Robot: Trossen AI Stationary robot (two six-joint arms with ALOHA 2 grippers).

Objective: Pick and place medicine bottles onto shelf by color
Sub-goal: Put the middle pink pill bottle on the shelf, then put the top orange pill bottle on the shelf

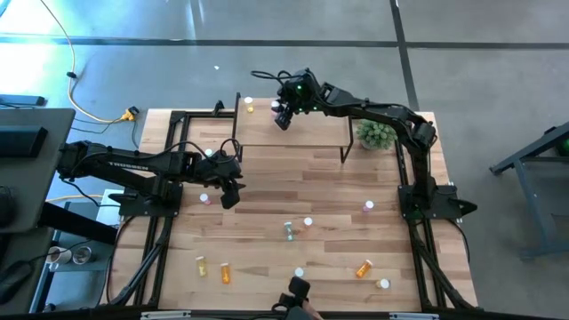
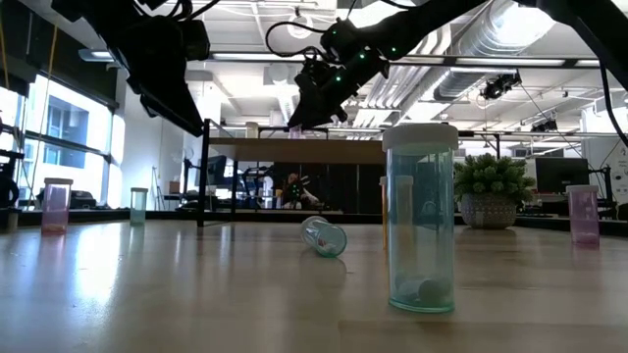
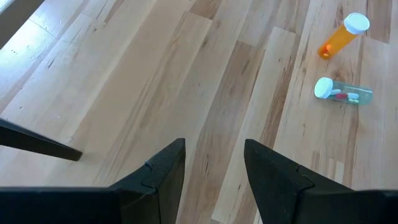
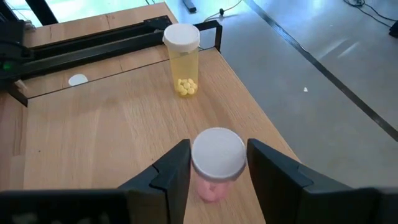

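The shelf [image 1: 293, 133] stands at the table's far side. A yellow bottle [image 4: 182, 59] stands upright near the shelf's far left corner. Beside it a pink bottle [image 4: 216, 165] with a white cap stands on the shelf board. My right gripper [image 4: 217, 155] is open around it, one finger on either side of the cap with a thin gap showing each side. My left gripper [image 3: 214, 168] hangs open above bare tabletop at the left [image 1: 229, 191], with nothing between its fingers. Several more bottles lie or stand on the table.
A pink bottle [image 1: 205, 199] stands just left of my left gripper. Orange [image 3: 341, 36] and teal [image 3: 343, 93] bottles lie ahead of it. Others dot the table's middle and near side [image 1: 364, 268]. A potted plant [image 1: 376, 134] stands at the shelf's right end.
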